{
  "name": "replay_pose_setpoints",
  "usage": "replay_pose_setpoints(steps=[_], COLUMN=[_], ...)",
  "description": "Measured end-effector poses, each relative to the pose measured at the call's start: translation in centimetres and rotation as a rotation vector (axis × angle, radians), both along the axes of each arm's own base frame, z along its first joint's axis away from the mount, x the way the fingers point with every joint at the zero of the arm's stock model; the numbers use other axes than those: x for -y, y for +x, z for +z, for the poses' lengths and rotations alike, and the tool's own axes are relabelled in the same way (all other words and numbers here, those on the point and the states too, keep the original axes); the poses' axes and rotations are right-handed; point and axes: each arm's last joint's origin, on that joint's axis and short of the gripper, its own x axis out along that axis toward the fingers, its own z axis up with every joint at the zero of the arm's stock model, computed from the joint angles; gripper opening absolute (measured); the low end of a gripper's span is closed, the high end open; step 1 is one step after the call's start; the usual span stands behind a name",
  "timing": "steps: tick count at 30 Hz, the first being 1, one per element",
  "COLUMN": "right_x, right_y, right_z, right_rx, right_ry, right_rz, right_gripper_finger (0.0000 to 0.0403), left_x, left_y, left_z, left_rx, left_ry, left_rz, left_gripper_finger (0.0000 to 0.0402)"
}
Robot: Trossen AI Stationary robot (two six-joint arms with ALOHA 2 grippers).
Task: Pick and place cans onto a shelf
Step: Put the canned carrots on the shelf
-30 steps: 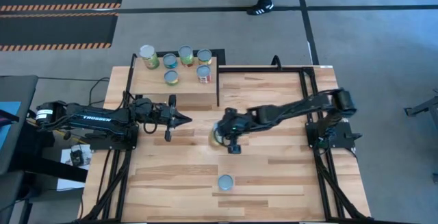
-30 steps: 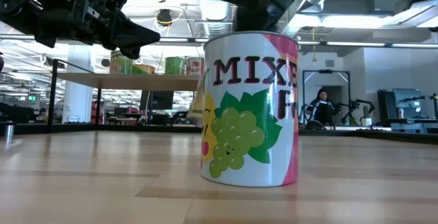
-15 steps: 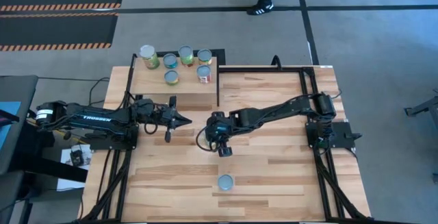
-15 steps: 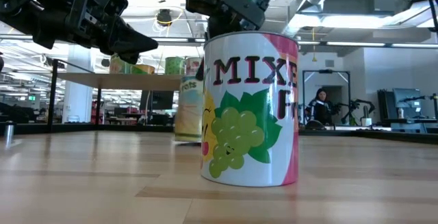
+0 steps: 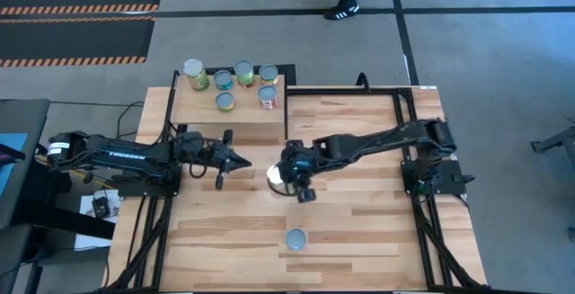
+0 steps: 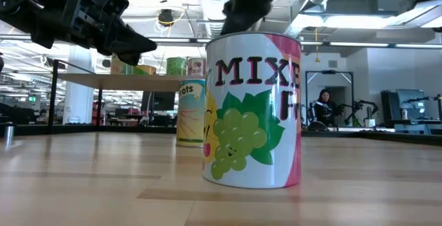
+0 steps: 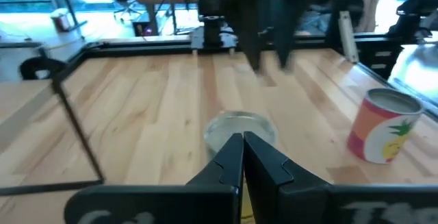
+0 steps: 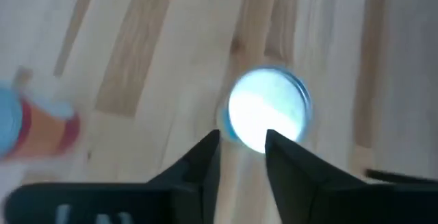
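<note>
A can with a silvery top [image 5: 277, 176] stands on its base on the plank table between the two grippers. It also shows in the right wrist view [image 8: 268, 111], the left wrist view [image 7: 241, 129] and the low view [image 6: 191, 112]. My right gripper [image 5: 304, 191] [image 8: 243, 152] is open, just above the can and to its right, touching nothing. My left gripper [image 5: 244, 161] [image 7: 243, 145] is shut and empty, left of the can. A second can [image 5: 296, 238] [image 6: 252, 108] stands near the front edge. Several cans [image 5: 243, 83] stand on the plywood shelf [image 5: 202, 107].
The shelf stands at the table's far left corner, behind my left gripper, with bare room on its near half. A black frame [image 5: 409, 114] runs along the table's right and far sides. A person's foot [image 5: 341, 11] shows on the floor beyond the table.
My right gripper has gone toward the table's left with the can under it, then back a little to the right and up. The can now stands free on the table, slightly left of where it was. My left arm has dipped slightly.
</note>
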Motion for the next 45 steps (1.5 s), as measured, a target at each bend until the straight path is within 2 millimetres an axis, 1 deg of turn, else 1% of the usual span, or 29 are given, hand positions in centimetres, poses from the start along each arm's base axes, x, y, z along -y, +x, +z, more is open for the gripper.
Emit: replay_pose_setpoints(steps=[2, 3, 6, 7, 13, 17, 20, 22, 26, 28, 35, 39, 45], right_x=[-0.1, 0.0, 0.9, 1.3, 3.8, 5.2, 5.9, 6.2, 6.7, 6.8, 6.3, 6.0, 6.1], right_y=[-1.1, -1.7, -3.6, -4.2, -8.7, -11.5, -13.0, -14.0, -14.9, -15.2, -15.2, -15.2, -15.1], right_z=[1.0, 0.9, -0.1, -0.5, -3.8, -4.9, -5.7, -6.3, -7.0, -7.2, -7.8, -7.8, -7.7], right_rx=[-0.020, -0.024, 0.001, 0.038, 0.265, 0.453, 0.576, 0.616, 0.651, 0.661, 0.650, 0.647, 0.653], right_ry=[-0.042, -0.055, -0.043, -0.026, 0.019, 0.039, 0.036, 0.034, 0.025, 0.024, 0.022, 0.023, 0.012], right_rz=[0.021, 0.027, 0.029, 0.027, -0.069, -0.137, -0.164, -0.173, -0.197, -0.199, -0.177, -0.162, -0.158], right_gripper_finger=[0.0115, 0.0096, 0.0026, 0.0014, 0.0017, 0.0006, 0.0012, 0.0014, 0.0009, 0.0007, 0.0013, 0.0012, 0.0011], left_x=[0.4, 0.5, 1.1, 1.2, 1.8, 2.2, 2.6, 3.0, 3.7, 4.0, 5.1, 5.3, 5.0], left_y=[0.2, 0.3, 0.8, 0.9, 2.4, 3.9, 5.1, 5.9, 7.6, 8.1, 10.4, 11.0, 10.9], left_z=[0.3, 0.5, 1.0, 1.2, 2.2, 2.9, 2.8, 2.8, 2.9, 2.6, 1.9, 1.5, 1.3], left_rx=[0.005, 0.007, -0.001, -0.012, -0.083, -0.139, -0.203, -0.239, -0.298, -0.343, -0.417, -0.465, -0.502], left_ry=[0.003, 0.004, 0.016, 0.023, 0.060, 0.061, 0.072, 0.078, 0.088, 0.103, 0.188, 0.238, 0.274], left_rz=[-0.013, -0.022, -0.033, -0.037, -0.037, -0.062, -0.089, -0.108, -0.141, -0.153, -0.152, -0.116, -0.049], left_gripper_finger=[0.0000, 0.0000, 0.0000, 0.0000, 0.0000, 0.0000, 0.0000, 0.0002, 0.0018, 0.0032, 0.0086, 0.0105, 0.0103])
